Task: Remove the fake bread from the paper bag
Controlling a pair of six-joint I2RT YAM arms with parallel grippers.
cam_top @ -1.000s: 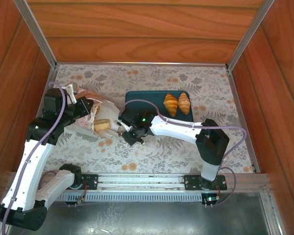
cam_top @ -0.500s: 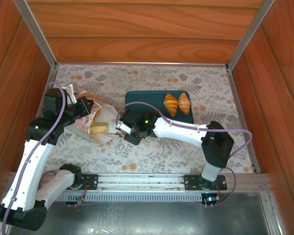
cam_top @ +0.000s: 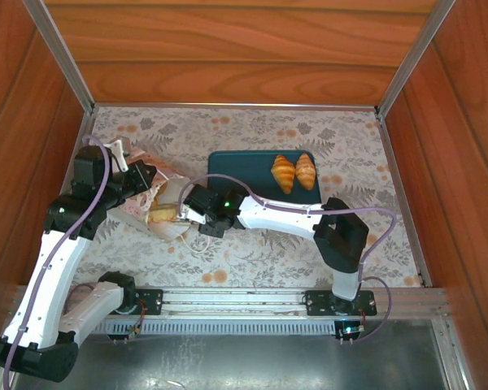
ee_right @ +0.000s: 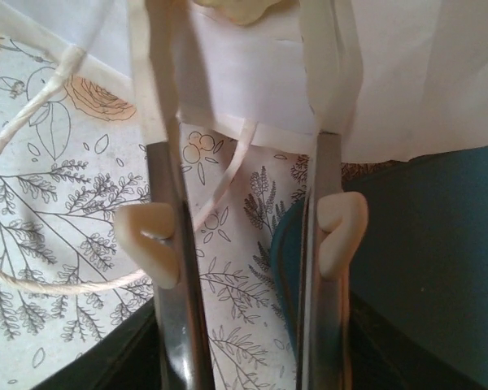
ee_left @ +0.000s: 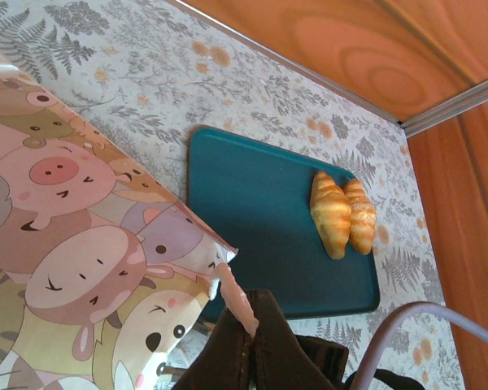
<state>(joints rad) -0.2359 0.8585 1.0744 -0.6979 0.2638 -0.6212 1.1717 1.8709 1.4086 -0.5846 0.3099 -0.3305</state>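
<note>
Around the work we see a teal tray (cam_top: 228, 166) on the flowered table cover (cam_top: 309, 130), carrying two croissants (cam_top: 294, 172) side by side at its 2 o'clock corner, with wooden walls (cam_top: 244, 49) boxing the table in. The paper bag (cam_top: 171, 195) lies on its side at 8 o'clock of the tray, and the right arm's dark wrist crowds its mouth. One piece of fake bread (cam_top: 161, 214) shows inside; paper hides whatever else is in there. The left gripper (cam_top: 145, 180) is clamped on the bag's edge, and its wrist view shows the cartoon-animal side panel. The right gripper (cam_top: 190, 214) stands half wide at the mouth, gripping nothing we can make out; its wrist view shows the cord handle (ee_right: 32, 276) looping at 9 o'clock and the fingertips cut off at 12 o'clock
</note>
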